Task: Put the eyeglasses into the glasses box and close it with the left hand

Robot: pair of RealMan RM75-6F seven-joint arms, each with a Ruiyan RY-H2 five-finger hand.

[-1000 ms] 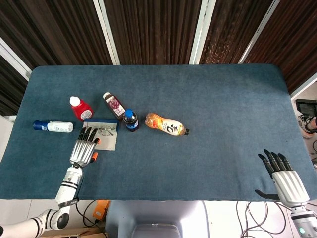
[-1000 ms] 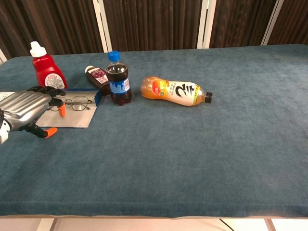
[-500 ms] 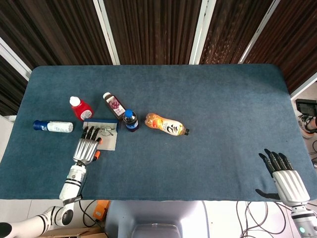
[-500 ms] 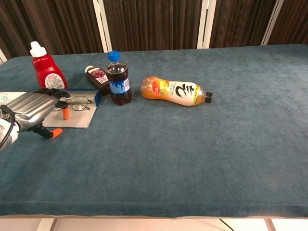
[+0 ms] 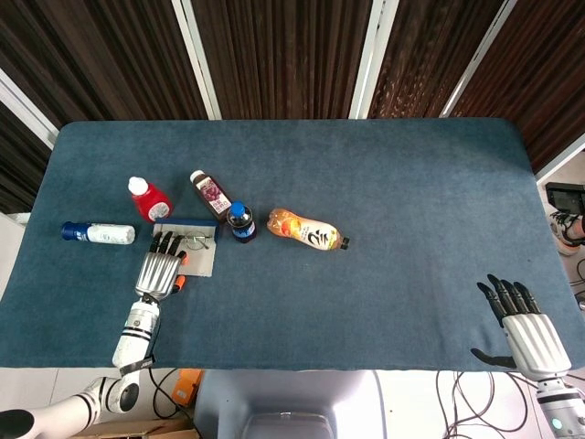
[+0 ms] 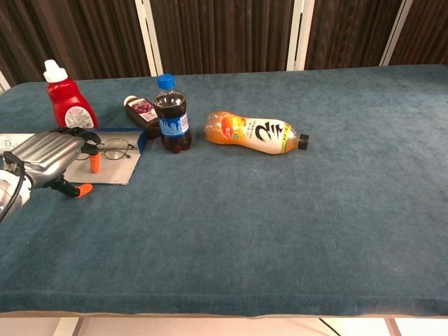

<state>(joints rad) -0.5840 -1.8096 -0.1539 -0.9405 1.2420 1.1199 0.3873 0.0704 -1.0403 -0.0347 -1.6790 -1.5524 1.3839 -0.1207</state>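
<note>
Reaching over the box (image 5: 187,250), the left hand's fingers (image 6: 89,162) are partly curled down at left of frame, orange tips just beside the glasses (image 6: 112,149). Nothing gripped that I can see; whether a tip touches the frame, can't tell. The left hand (image 5: 158,271) sits over the box's left part in the head view, wrist trailing toward the lower left corner.

Glasses lie on the grey open tray of the box, lenses up, just right of the fingertips. A blue edge, prob. the lid, stands along the box's far side by the cola (image 6: 171,113). So glasses look to be in the box already; the lid is not yet shut.

Right hand (image 5: 526,331) is at lower right in the head view, fingers apart, holding nothing, well apart from everything.

Risks, as I judge them:
- Lid is thin and low; fingers may slide over it w/o catching, or push the whole box across the cloth.
- Closing w/ a temple arm sticking up could pinch or bend the glasses.
- Crowded around: red bottle (image 6: 68,100) just behind the hand, juice bottle (image 6: 142,111) and cola near the lid. A wide sweep could tip the upright cola.
- White bottle (image 5: 98,233) lies left of the hand; the orange bottle (image 6: 254,133) is further right, less exposed.
</note>
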